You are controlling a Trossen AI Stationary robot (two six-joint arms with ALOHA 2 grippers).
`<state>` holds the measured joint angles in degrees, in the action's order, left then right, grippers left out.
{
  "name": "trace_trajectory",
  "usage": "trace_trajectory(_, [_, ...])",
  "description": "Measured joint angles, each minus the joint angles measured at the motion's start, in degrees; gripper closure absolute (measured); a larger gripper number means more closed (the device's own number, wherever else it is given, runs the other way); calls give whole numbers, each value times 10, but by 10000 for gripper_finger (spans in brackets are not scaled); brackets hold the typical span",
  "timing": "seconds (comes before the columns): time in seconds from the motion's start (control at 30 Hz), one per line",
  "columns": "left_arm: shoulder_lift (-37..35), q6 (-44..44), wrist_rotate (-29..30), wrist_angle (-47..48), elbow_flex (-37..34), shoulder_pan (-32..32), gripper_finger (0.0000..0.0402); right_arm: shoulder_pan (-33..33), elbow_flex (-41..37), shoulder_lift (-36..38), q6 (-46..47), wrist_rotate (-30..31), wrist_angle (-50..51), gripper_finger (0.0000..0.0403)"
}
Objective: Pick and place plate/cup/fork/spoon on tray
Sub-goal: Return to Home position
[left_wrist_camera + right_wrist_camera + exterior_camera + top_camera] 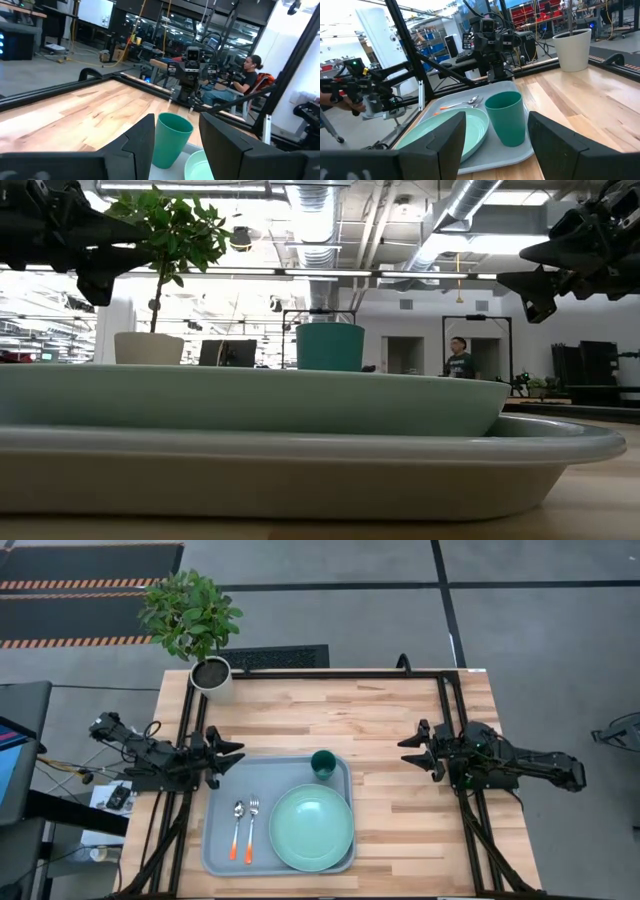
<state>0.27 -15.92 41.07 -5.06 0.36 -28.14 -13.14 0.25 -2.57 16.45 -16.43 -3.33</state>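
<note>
In front of the left gripper [235, 759], the tray [220, 845] carries the plate [311, 827], cup [322, 763], spoon [237, 830] and fork [252, 830]. The left gripper hovers released and empty just beside the tray rim. The right gripper [405, 753], also released and empty, faces the cup from well apart. Placing looks done, so the step is homing. Next move: retract the left arm clear of the cup.

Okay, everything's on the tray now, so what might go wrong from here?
The left gripper, open, hangs near the tray's far-left corner; a low swing might bump the tray and scatter the spoon and fork. The cup stands close to the far rim, so a jolt might tip it out. The right gripper waits apart.
</note>
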Motion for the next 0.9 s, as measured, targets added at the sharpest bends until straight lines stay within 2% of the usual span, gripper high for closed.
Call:
trace_trajectory(0.1, [0,-3,-33,-2,0,0,258,0,0,0,0,0,0,165])
trace_trajectory(0.27, [2,-5,-155,0,0,0,258,0,0,0,0,0,0,165])
trace_trajectory(0.57, [1,93,-281,13,0,18,258,0,0,0,0,0,0,165])
trace_trajectory(0.73, [1,130,-332,22,0,89,258,0,0,0,1,0,0,165])
trace_trajectory(0.9, [7,119,-467,23,0,189,258,0,0,0,1,0,0,165])
